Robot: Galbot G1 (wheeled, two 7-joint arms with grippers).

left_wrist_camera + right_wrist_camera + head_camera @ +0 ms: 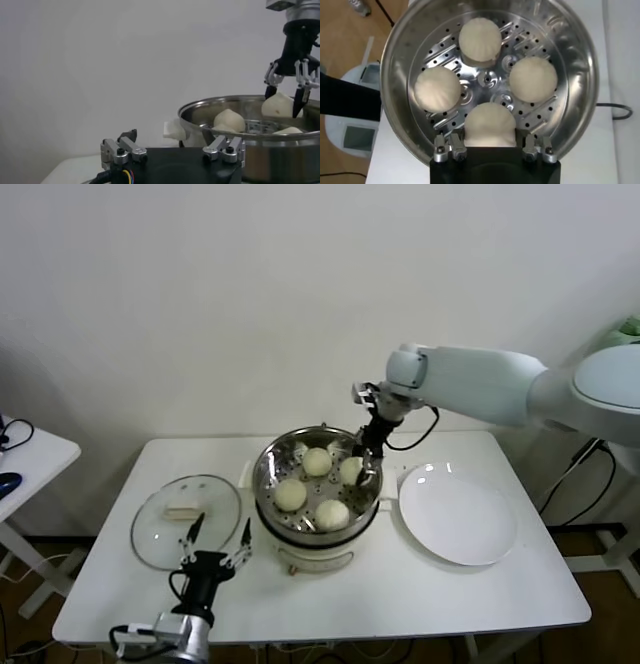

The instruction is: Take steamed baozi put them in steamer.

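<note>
Three cream-white baozi lie on the perforated tray of the steel steamer (262, 476): one at the back (317, 461), one on the left (291, 494) and one in front (332, 513). My right gripper (367, 469) hangs over the steamer's right side, with its fingers closed on a fourth baozi (490, 125), which it holds above the tray. The other three (480, 39) (533, 79) (437, 89) lie apart from it. My left gripper (218, 539) is open and empty, raised over the table's front left, short of the steamer (220, 132).
A round glass lid (185, 519) with a white handle lies flat left of the steamer. A flat white plate (458, 514) lies to its right. A second white table (30, 459) stands at the far left.
</note>
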